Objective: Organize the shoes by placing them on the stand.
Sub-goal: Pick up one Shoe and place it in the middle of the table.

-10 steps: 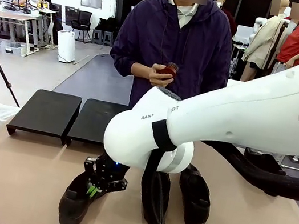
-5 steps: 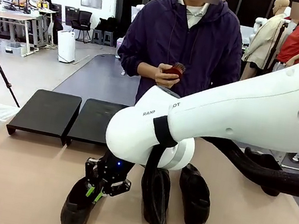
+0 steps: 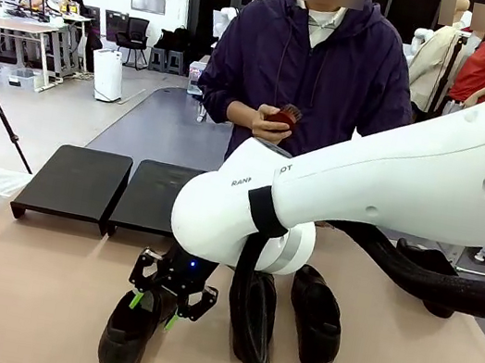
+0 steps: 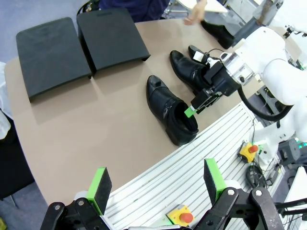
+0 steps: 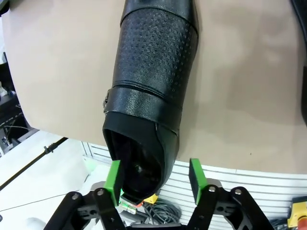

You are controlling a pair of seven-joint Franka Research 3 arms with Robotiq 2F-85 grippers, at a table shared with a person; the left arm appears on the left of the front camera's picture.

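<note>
Three black glossy shoes lie near the table's front edge: one at the left, one in the middle, one to its right. Another shoe shows at the far right behind a cable. My right gripper hangs open over the left shoe's heel. In the right wrist view that shoe rests on the table, its heel opening between the spread fingertips. The black stand is bare at the back left. My left gripper is open, high above the front edge, holding nothing.
A person stands at the far side holding a small red object in one hand. The right arm's white body and black cable cross over the table's middle and right. Bare tabletop lies between the stand and the shoes.
My right gripper has opened and let go of the left shoe's heel; the shoe now rests on the table. The person shifted slightly right.
</note>
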